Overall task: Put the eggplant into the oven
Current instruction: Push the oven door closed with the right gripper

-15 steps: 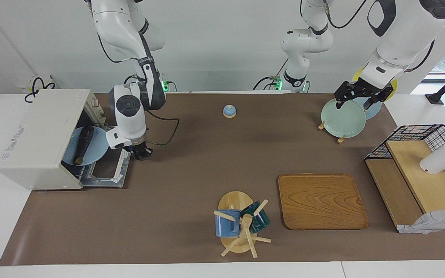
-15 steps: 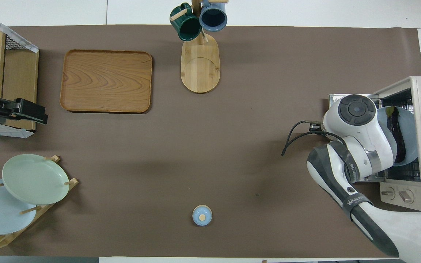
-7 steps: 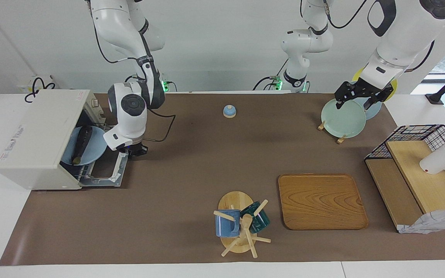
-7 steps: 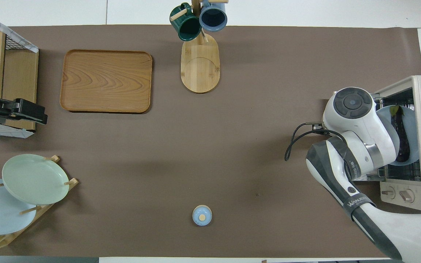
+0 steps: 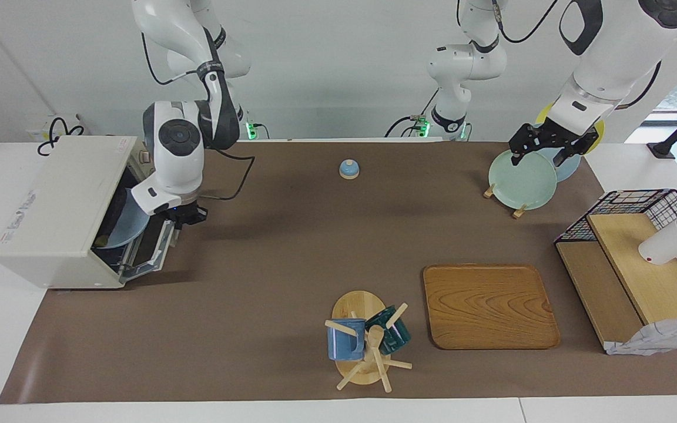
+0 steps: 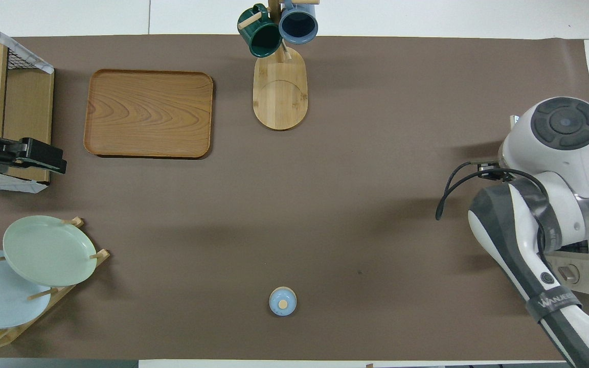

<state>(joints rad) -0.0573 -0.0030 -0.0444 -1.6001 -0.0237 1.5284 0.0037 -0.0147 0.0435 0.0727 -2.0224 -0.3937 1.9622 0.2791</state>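
- The room has a plain white wall, and the white bench is covered by a brown mat; on it stand a mug tree, a wooden tray, a plate rack, a small blue bell and a wire shelf.
- The toaster oven stands at the right arm's end of the bench, its door raised only part of the way.
- The eggplant cannot be seen clearly now; only a light blue plate shows inside the oven, so I judge that the eggplant lies on it in the shadow.
- The right gripper is at the top edge of the door, with its fingers clenched together (whether they touch the door I cannot tell).
- Risk: the fingers can slip off the edge, and the door would fall open.
- Risk: the plate rim may stand out too far, so the door could hit it and stay open.
- Risk: too strong a push may slide the whole oven on the mat.
- The left gripper waits above the plate rack with its fingers released and empty.
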